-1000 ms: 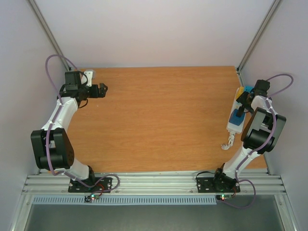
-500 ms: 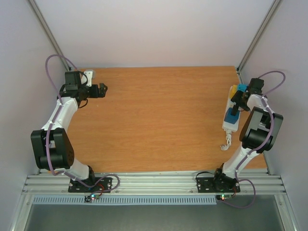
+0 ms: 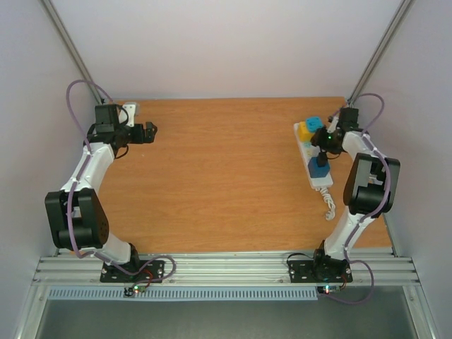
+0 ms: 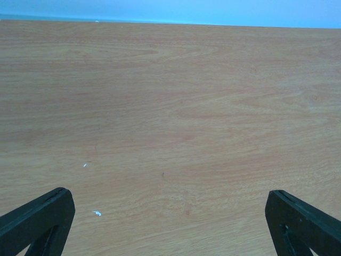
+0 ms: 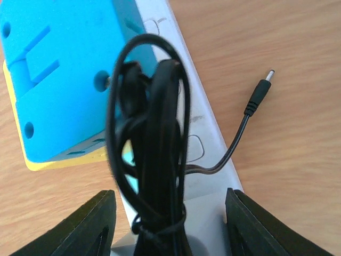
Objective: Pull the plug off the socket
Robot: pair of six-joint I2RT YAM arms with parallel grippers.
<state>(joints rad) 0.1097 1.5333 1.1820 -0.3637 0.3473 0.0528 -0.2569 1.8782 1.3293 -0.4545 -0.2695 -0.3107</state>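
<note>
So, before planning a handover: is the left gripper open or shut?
Open. The left gripper shows its fingers far apart in the wrist view, only table between them, nothing held.

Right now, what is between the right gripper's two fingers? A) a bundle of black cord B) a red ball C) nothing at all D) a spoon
A: the right wrist view shows a black cord bundle between the right gripper's fingers, in front of the white power strip.

Wooden table [image 3: 226,176]; white socket [image 3: 304,148] lying flat near right edge, coiled cord [image 3: 328,205] trailing toward near edge.
</note>
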